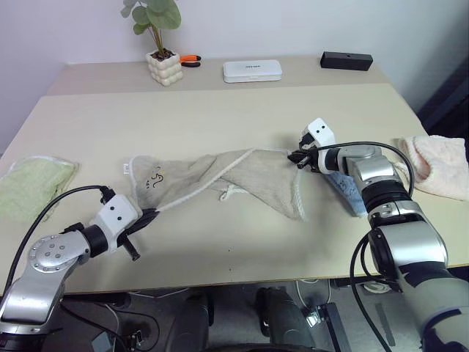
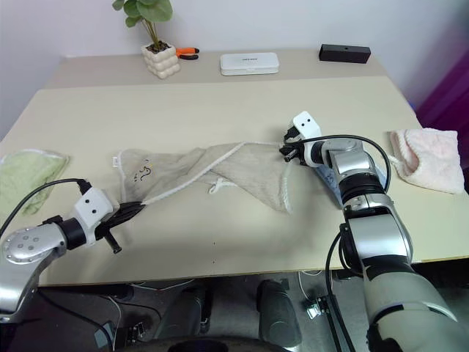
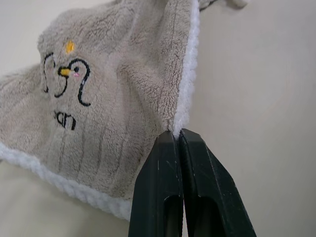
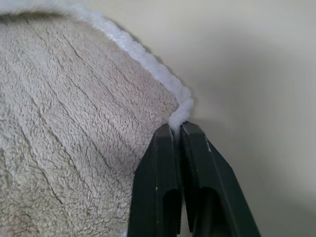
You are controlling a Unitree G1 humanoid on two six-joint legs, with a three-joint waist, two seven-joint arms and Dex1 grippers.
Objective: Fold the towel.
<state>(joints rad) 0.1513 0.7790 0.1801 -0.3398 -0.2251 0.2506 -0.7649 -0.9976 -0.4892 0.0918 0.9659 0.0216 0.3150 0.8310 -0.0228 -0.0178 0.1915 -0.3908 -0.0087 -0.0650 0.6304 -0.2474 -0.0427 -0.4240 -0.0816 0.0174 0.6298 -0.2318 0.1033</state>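
The beige towel (image 1: 242,176) with white piped edging lies stretched and twisted across the middle of the table, its dark embroidered squiggle (image 1: 154,178) near the left end. My left gripper (image 1: 146,218) is shut on the towel's near-left corner; the left wrist view shows the white edging (image 3: 185,94) pinched between the black fingers (image 3: 163,187). My right gripper (image 1: 296,158) is shut on the towel's right corner, where the right wrist view shows the piped corner (image 4: 180,114) caught at the fingertips (image 4: 160,173).
A pale green cloth (image 1: 29,183) lies at the left edge, a pink cloth (image 1: 436,165) at the right, and a light blue cloth (image 1: 346,189) sits under my right forearm. At the back stand a potted plant (image 1: 163,62), a white box (image 1: 252,70) and a black block (image 1: 346,60).
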